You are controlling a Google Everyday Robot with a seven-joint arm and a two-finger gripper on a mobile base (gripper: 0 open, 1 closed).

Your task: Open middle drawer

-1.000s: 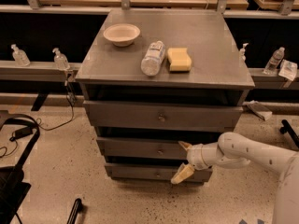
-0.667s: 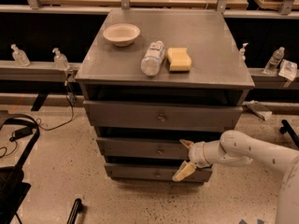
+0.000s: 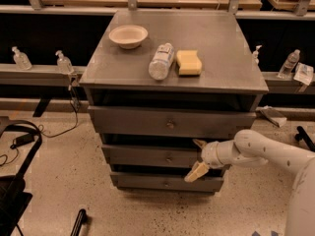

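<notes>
- Grey metal, the middle drawer (image 3: 142, 155) sits between the top and bottom fronts of the cabinet (image 3: 221, 43). It looks shut, its round knob (image 3: 169, 158) at the centre.
- The gripper (image 3: 198, 157) is at the drawer front's right end, right of the knob.
- Its fingers (image 3: 196, 171) are apart, one by the front's upper edge and one by its lower edge, probably to pinch the front itself.
- The white bowl (image 3: 128, 35), toppled bottle (image 3: 161, 61) and yellow sponge (image 3: 189, 62) lie on top, away from the pull.
</notes>
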